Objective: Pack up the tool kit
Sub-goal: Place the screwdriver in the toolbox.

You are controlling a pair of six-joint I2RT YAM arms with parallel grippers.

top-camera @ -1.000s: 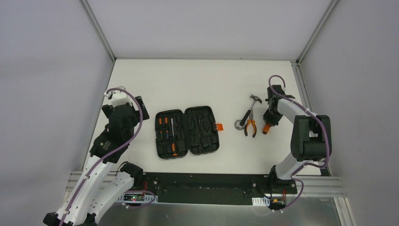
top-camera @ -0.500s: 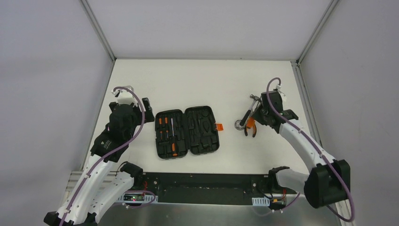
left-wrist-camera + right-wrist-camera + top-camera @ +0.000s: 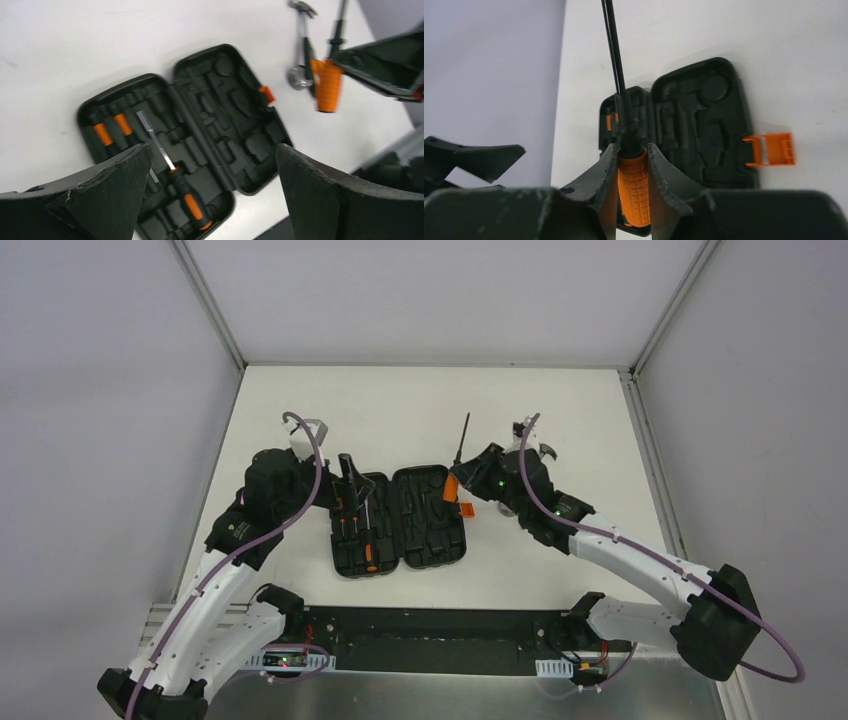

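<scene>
While right fingers [image 3: 600, 175] pinch the screwdriver handle [image 3: 633, 186], left fingers [image 3: 112, 187] spread wide, case [image 3: 235, 115] below.

— What sort of place was it?
— A robotics lab test cell. A bare white counter [image 3: 430, 405] sat boxed in by plain grey panels [image 3: 100, 390] on aluminium posts [image 3: 207, 302].
— Anything else?
— A left arm [image 3: 215, 580] and a right arm [image 3: 640, 560], trailing purple cables [image 3: 797, 655], were bolted to a slotted metal rail [image 3: 690, 635] at its near edge.
</scene>
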